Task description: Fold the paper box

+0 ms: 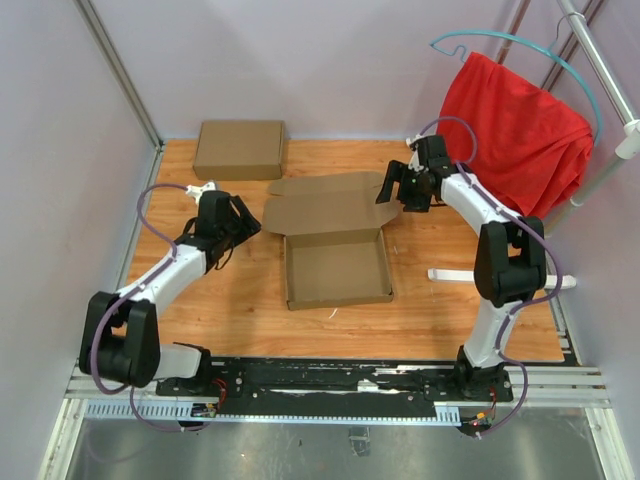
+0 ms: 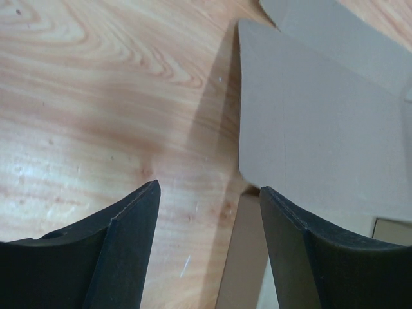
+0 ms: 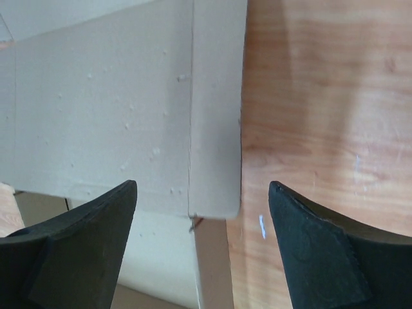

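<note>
The paper box (image 1: 338,268) lies mid-table as a shallow tray with its walls up. Its lid panel (image 1: 325,205) is spread flat behind it, toward the back. My left gripper (image 1: 250,222) is open beside the lid's left edge. In the left wrist view its jaws (image 2: 209,193) stand apart over bare wood and a cardboard strip, with the lid's side flap (image 2: 309,129) just ahead. My right gripper (image 1: 388,190) is open at the lid's right edge. In the right wrist view its jaws (image 3: 203,190) straddle the lid's corner flap (image 3: 215,129), holding nothing.
A second, closed flat cardboard box (image 1: 240,148) lies at the back left. A red cloth (image 1: 515,130) hangs on a teal hanger (image 1: 520,45) at the back right. A white strip (image 1: 450,274) lies right of the tray. Walls enclose the table (image 1: 240,300).
</note>
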Controlling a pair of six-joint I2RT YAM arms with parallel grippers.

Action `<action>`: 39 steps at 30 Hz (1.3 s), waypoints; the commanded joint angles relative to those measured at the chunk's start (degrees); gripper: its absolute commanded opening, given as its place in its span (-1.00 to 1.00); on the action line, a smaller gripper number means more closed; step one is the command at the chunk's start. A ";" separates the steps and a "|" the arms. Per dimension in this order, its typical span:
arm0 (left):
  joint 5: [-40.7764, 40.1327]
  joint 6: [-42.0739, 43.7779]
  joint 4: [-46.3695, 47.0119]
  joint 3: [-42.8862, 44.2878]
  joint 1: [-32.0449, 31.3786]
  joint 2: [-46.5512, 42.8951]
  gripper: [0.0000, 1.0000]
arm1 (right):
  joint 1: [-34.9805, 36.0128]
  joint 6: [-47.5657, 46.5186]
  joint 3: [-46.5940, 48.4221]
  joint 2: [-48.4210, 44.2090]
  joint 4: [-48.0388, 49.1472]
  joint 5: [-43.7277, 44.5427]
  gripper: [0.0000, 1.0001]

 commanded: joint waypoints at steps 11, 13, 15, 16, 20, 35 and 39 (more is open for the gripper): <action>11.65 1.39 7.57 12.95 1.66 21.74 0.22 | -0.38 -3.94 11.69 11.14 -5.39 0.16 0.47; 12.97 1.41 8.16 13.91 1.66 23.18 0.19 | -0.37 -4.11 12.35 11.88 -5.48 0.29 0.36; 13.90 1.41 8.83 14.53 1.66 24.16 0.17 | -0.37 -4.44 12.79 12.69 -5.38 0.00 0.26; 14.22 1.41 9.04 14.82 1.66 24.60 0.15 | -0.39 -4.54 13.07 13.08 -5.45 -0.30 0.17; 15.71 1.72 9.24 16.31 1.42 25.96 0.04 | -0.01 -5.12 13.83 13.66 -5.28 -1.39 -0.26; 13.99 5.37 6.53 23.36 -3.22 29.61 -0.81 | 5.36 -7.84 13.02 9.19 -7.39 9.22 -0.99; 11.71 7.11 6.05 23.80 -4.57 28.77 -0.99 | 7.61 -8.66 10.91 6.16 -5.62 13.16 -0.99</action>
